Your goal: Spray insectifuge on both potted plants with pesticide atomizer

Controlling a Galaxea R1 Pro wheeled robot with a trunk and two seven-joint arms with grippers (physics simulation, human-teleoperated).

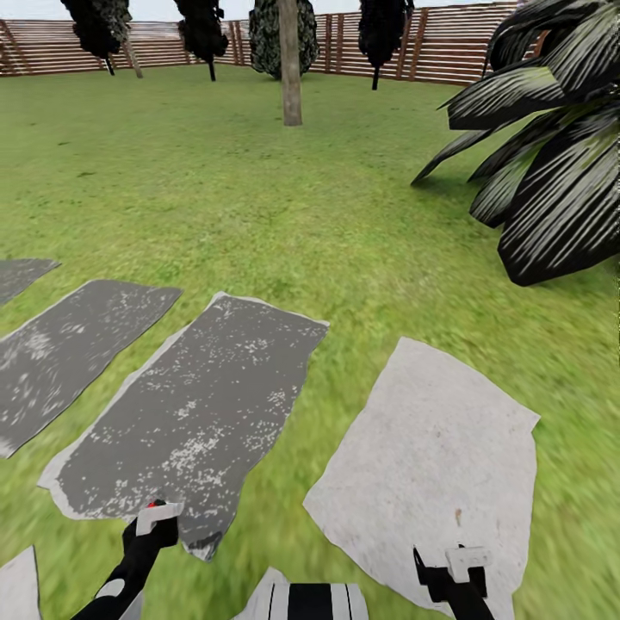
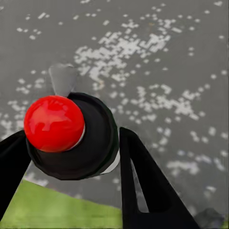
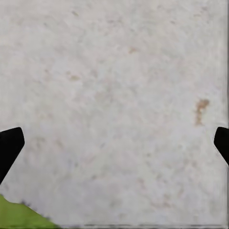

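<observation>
My left claw [image 2: 71, 157] clamps the atomizer [image 2: 71, 136], my right claw [image 3: 114, 143] gapes empty over a paver [image 1: 430, 448]; next, finding the potted plants.

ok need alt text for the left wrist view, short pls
The left gripper holds a black atomizer with a round red cap between its black fingers, above a dark grey speckled paver, with a strip of grass at one edge.
</observation>
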